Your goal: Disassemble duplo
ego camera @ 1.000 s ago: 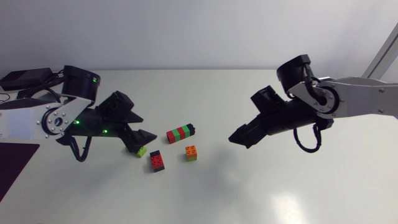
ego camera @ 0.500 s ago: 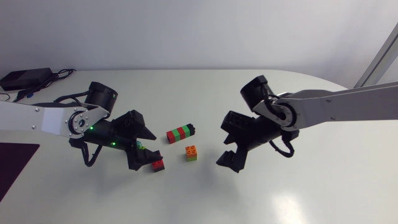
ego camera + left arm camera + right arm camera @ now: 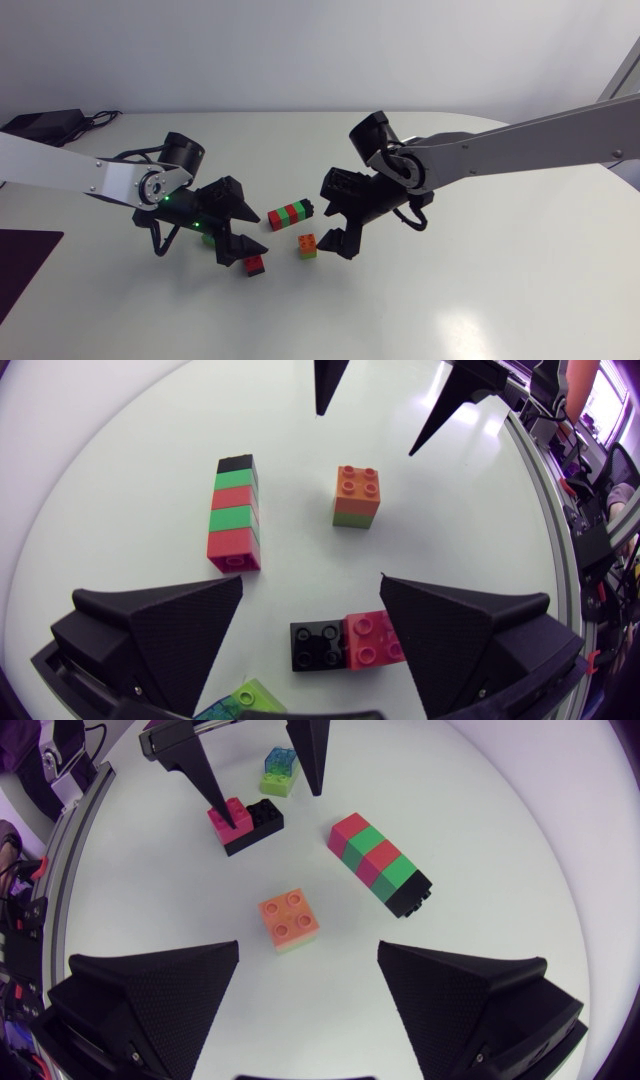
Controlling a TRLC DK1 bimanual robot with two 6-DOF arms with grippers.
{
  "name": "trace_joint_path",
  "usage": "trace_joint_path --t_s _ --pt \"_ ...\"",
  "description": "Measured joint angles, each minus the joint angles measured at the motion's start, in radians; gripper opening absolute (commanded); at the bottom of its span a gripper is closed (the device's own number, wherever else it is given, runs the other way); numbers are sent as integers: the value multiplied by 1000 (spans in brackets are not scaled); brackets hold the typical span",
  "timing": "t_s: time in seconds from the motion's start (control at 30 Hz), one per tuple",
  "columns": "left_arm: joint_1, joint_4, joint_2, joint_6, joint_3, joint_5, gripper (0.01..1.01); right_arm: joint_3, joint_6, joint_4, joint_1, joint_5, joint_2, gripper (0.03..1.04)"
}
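Observation:
A red, green and black duplo stack [image 3: 291, 212] lies on its side mid-table. An orange brick [image 3: 308, 245] stands just in front of it, and a red-and-black pair [image 3: 254, 264] lies to its left. My left gripper [image 3: 250, 240] hovers open over that pair [image 3: 345, 645], which sits partly under its right finger [image 3: 460, 630]. A green brick [image 3: 240, 700] lies under the left gripper. My right gripper [image 3: 333, 233] is open beside the orange brick [image 3: 289, 918], which sits just ahead of its gap. The stack [image 3: 380, 865] lies further ahead of it.
A black device with cables [image 3: 40, 125] sits at the table's far left corner. A dark mat [image 3: 20, 270] lies at the left edge. White tabletop [image 3: 450, 300] stretches to the front and right.
Both arms have swung in towards the bricks. The left gripper passed over the green brick to the red-and-black pair; the right one came from the right to the orange brick.

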Motion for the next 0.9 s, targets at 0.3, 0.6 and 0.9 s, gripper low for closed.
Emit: trace_joint_path --t_s 0.3,0.6,0.9 --pt "-17 0 0 6 6 32 959 78 -71 -85 17 -27 99 997" --pt "-29 7 32 32 34 36 959 105 -95 -105 45 -43 126 946" --pt "-31 8 69 40 49 36 959 137 -116 -106 71 -45 170 672"
